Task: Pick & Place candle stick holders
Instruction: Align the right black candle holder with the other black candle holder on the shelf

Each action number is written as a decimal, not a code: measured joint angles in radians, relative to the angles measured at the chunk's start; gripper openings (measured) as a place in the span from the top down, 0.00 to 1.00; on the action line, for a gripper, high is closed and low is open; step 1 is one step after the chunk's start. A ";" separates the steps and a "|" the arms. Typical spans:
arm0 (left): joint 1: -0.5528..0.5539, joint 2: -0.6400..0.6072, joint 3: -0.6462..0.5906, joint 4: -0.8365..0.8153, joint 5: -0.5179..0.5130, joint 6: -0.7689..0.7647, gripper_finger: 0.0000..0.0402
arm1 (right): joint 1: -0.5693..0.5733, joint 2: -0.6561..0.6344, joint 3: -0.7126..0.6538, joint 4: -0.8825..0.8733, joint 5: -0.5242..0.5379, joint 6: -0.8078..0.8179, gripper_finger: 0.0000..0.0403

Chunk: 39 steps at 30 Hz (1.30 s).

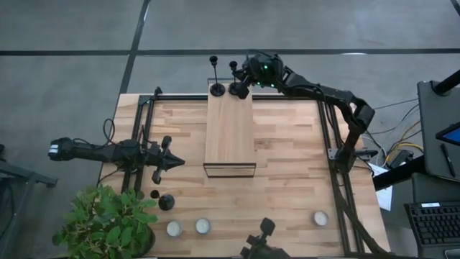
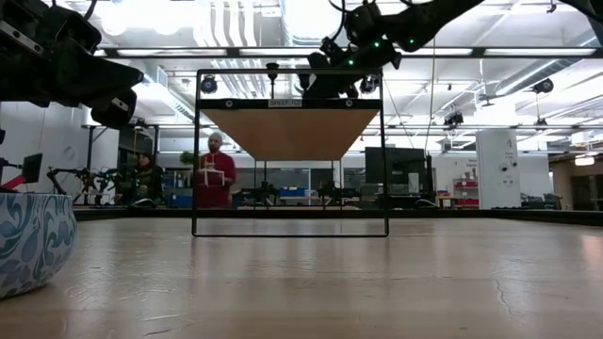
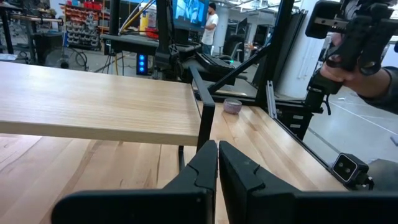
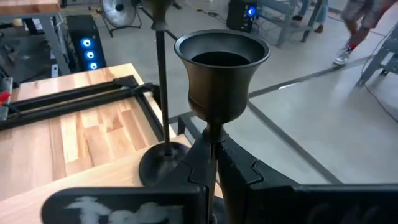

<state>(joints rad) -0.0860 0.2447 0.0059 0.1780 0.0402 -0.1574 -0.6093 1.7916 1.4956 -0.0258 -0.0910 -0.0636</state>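
A raised wooden shelf (image 1: 230, 129) stands mid-table. One black candle stick holder (image 1: 215, 86) stands by its round base on the shelf's far end; it also shows in the right wrist view (image 4: 163, 163). My right gripper (image 1: 244, 80) is shut on a second holder (image 1: 237, 88) at the shelf's far right corner. A third holder (image 1: 165, 201) is on the table at the front left. My left gripper (image 1: 176, 162) is shut and empty, left of the shelf. My right gripper pinches the holder's thin stem (image 4: 214, 132) between its two fingers, just below the cup (image 4: 221, 68). The fingers lie across the stem and the holder stays upright. Its base (image 1: 238, 91) is over the shelf's far end; whether it rests there I cannot tell.
Three white tealights (image 1: 174, 229) (image 1: 203, 226) (image 1: 320, 218) lie along the table's near edge. A potted plant (image 1: 108, 223) stands at the front left corner. Black frame rails (image 1: 332, 137) run along the table's sides. People (image 2: 215, 169) stand in the room behind.
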 joint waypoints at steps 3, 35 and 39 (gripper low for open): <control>0.000 0.000 0.000 0.000 0.000 0.000 0.96 | -0.010 0.000 0.000 0.008 -0.045 0.016 0.97; 0.000 0.000 0.000 0.000 0.000 0.000 0.96 | -0.020 0.042 -0.041 0.101 -0.044 0.042 0.97; 0.000 0.000 0.000 0.000 0.000 0.000 0.96 | -0.019 0.042 -0.041 0.109 -0.044 0.058 0.97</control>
<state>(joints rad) -0.0858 0.2447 0.0059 0.1778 0.0405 -0.1570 -0.6285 1.8340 1.4544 0.0829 -0.1349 -0.0055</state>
